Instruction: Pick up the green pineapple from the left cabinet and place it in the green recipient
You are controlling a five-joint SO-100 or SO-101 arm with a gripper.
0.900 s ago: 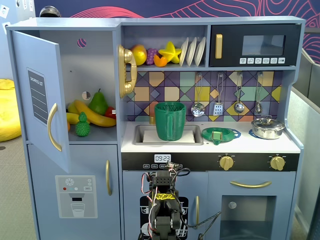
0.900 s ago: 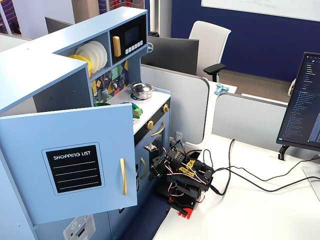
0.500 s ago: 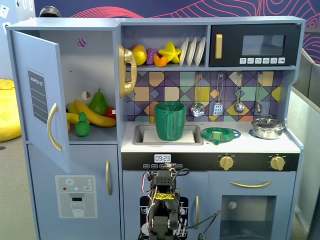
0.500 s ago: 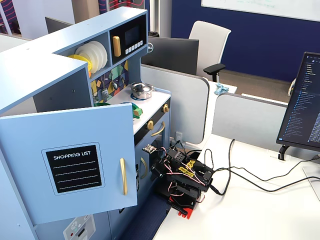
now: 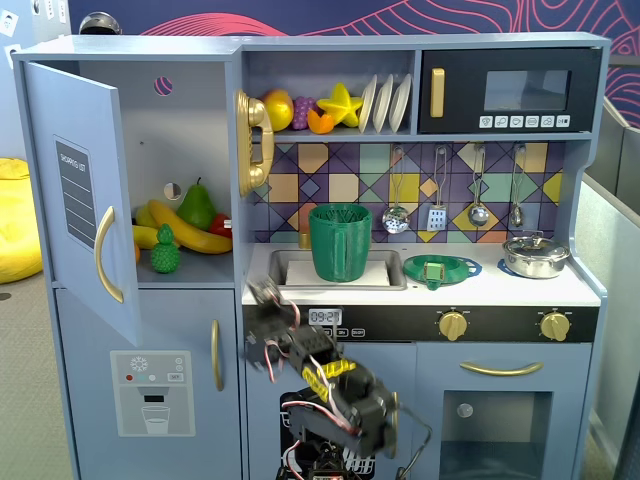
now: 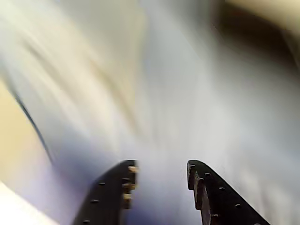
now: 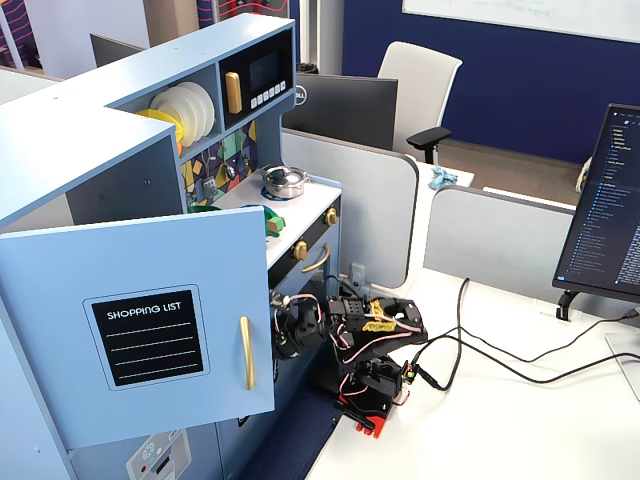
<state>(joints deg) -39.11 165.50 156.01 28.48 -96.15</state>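
**Arm low in front of toy kitchen, pineapple in the open cabinet**

The left cabinet (image 5: 190,180) has its door (image 5: 85,190) swung wide open; the other fixed view shows the door's face with its shopping-list label (image 7: 148,338) and gold handle (image 7: 246,352). The green pineapple (image 5: 165,250) sits on the cabinet shelf at the front, just in front of the bananas (image 5: 190,232), with the green pear (image 5: 197,206) behind them. Nothing touches it.

The green recipient (image 5: 339,242) stands upright in the sink (image 5: 290,268), right of the cabinet, beside a flat green dish (image 5: 436,270) on the counter.

The gripper (image 5: 262,296) hangs below the counter edge, right of the cabinet and well apart from the pineapple. Wrist view is heavily motion-blurred, only the gripper (image 6: 159,176) is readable: its two dark fingers (image 6: 112,192) stand apart with nothing between them.
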